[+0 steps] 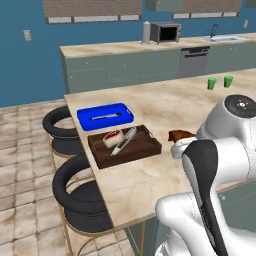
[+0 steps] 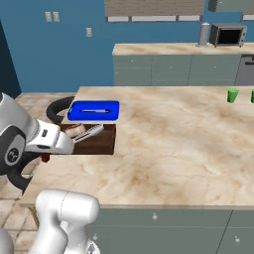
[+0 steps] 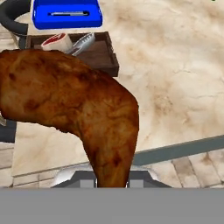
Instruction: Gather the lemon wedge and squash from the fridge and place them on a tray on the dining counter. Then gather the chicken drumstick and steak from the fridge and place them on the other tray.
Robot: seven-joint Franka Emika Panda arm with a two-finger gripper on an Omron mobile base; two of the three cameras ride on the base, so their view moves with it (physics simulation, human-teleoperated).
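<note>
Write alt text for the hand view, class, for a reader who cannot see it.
A browned chicken drumstick, gripped at its narrow end, hangs over a marble dining counter. Beyond it sits a dark wooden tray holding a steak and tongs, then a blue tray.

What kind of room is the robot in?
A kitchen, most likely: there's a microwave and a sink on the back counter, and bar stools beside a marble dining counter.

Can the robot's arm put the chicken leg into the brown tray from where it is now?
Probably yes. The tool holds the chicken leg close to the brown tray, with bare counter between them and room beside the steak.
</note>
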